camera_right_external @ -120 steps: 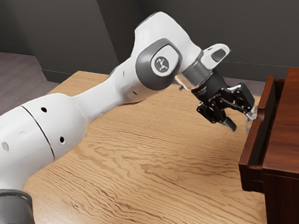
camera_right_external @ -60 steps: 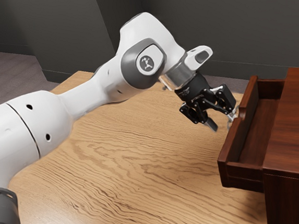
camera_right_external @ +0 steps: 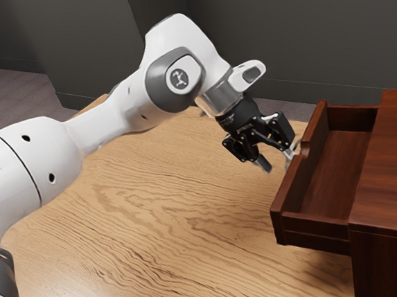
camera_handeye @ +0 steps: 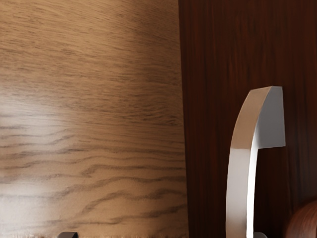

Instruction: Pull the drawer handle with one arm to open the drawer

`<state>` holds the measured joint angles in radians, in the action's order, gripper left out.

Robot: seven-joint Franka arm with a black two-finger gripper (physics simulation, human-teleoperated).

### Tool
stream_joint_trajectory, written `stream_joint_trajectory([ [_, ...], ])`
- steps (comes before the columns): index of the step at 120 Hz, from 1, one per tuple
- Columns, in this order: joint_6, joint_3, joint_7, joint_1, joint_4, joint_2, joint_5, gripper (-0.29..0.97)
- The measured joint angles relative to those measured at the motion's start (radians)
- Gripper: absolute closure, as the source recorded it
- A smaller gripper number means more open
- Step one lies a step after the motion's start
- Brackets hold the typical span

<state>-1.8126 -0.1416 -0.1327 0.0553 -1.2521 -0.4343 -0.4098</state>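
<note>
Exterior view: the drawer point(camera_right_external: 330, 179) stands well out of the dark cabinet point(camera_right_external: 395, 173) at the exterior view's right, with its bare floor and side walls exposed. The handle point(camera_right_external: 289, 154) sits on the drawer's front face, which is turned toward the arm.

The gripper point(camera_right_external: 279, 158) is at the handle. Its fingers stand apart and the bar lies against the farther one, so it reads as hooked rather than clamped. The hand is judged open. In the wrist view, the pale curved handle point(camera_handeye: 245, 163) rises just beside the drawer front point(camera_handeye: 223, 69), above the table point(camera_handeye: 89, 99).

Progress: the pull is largely done, as much of the drawer's depth is showing. Whether any travel remains cannot be read. Release is not yet done.

Change from half a second ago: the drawer has come further out toward the exterior view's left. The arm point(camera_right_external: 99, 129) has drawn back the same way, carrying the gripper with the handle. The cabinet has not moved on the table.
</note>
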Motion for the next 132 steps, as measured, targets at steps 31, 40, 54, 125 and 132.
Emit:
stream_joint_trajectory([
  [31, 0.013, -0.007, 0.015, 0.025, 0.036, -0.014, 0.010, 0.29],
  [40, 0.015, -0.009, 0.019, 0.036, 0.041, -0.015, 0.013, 0.29],
  [54, 0.018, -0.009, 0.028, 0.053, 0.041, -0.014, 0.015, 0.29],
  [125, 0.088, -0.003, 0.060, 0.096, 0.031, 0.013, 0.032, 0.29],
  [132, 0.093, -0.002, 0.062, 0.097, 0.031, 0.013, 0.033, 0.29],
])
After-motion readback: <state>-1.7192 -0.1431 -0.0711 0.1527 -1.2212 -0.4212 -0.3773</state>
